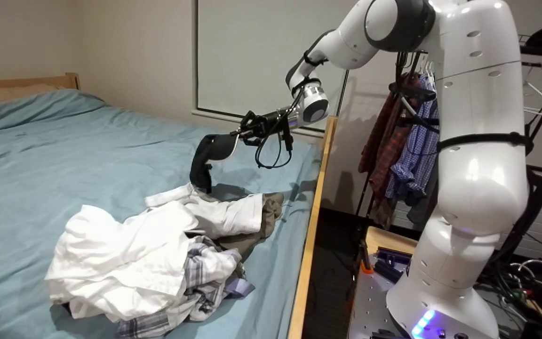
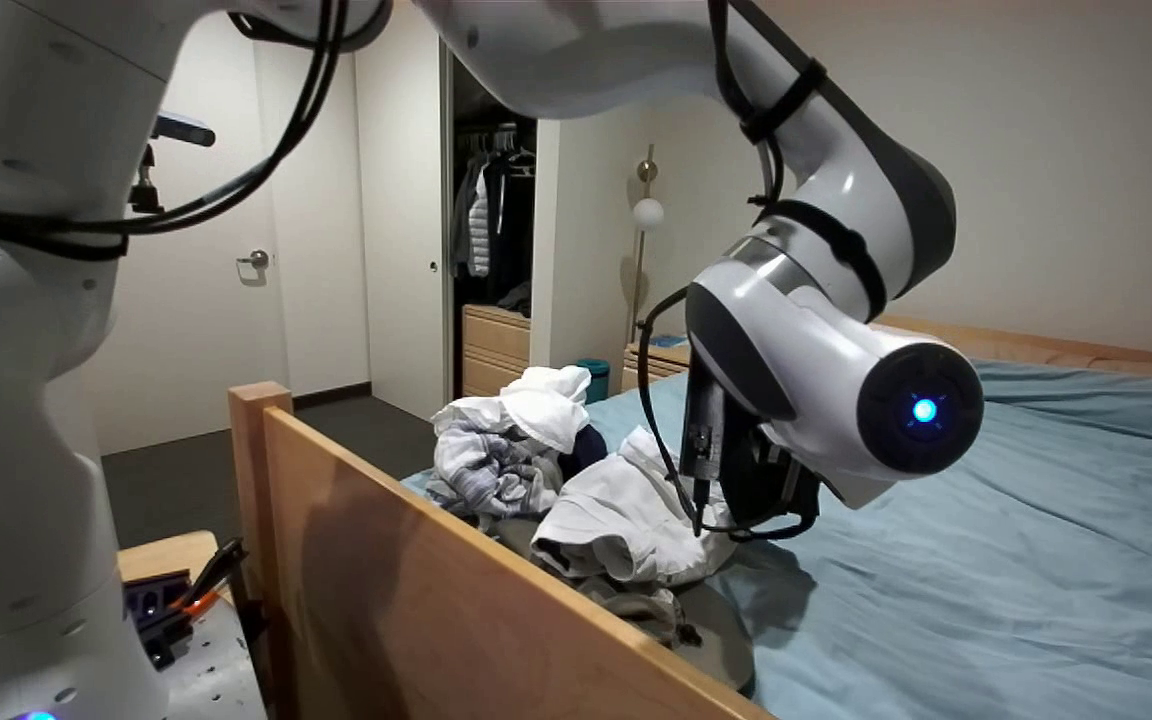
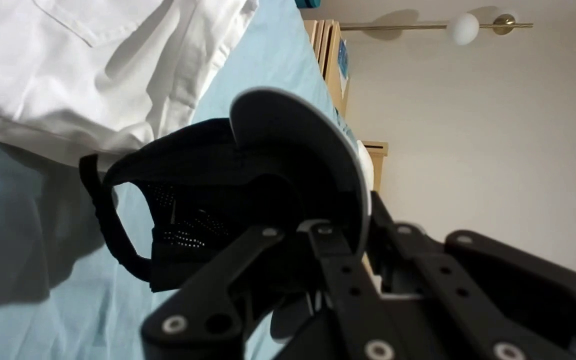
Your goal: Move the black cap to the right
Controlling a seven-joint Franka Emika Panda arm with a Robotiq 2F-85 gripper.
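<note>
The black cap point(image 1: 212, 149) hangs by its brim from my gripper point(image 1: 238, 133) in an exterior view. The brim has a pale edge, and the cap's body droops over the bed. In the wrist view the cap point(image 3: 183, 155) shows its dark inside and its back strap. There the gripper point(image 3: 355, 210) is shut on the brim, one finger on each side. The cap's low end is by a white garment point(image 1: 233, 214); I cannot tell whether they touch. In an exterior view point(image 2: 766, 475) the dark gripper parts are mostly hidden behind the wrist.
A heap of clothes lies on the blue bed sheet point(image 1: 125, 160), with a white shirt point(image 1: 125, 254) and plaid cloth point(image 1: 210, 268). The wooden footboard point(image 2: 416, 580) stands between the bed and the robot base. A clothes rack with shirts point(image 1: 417, 127) stands behind the arm.
</note>
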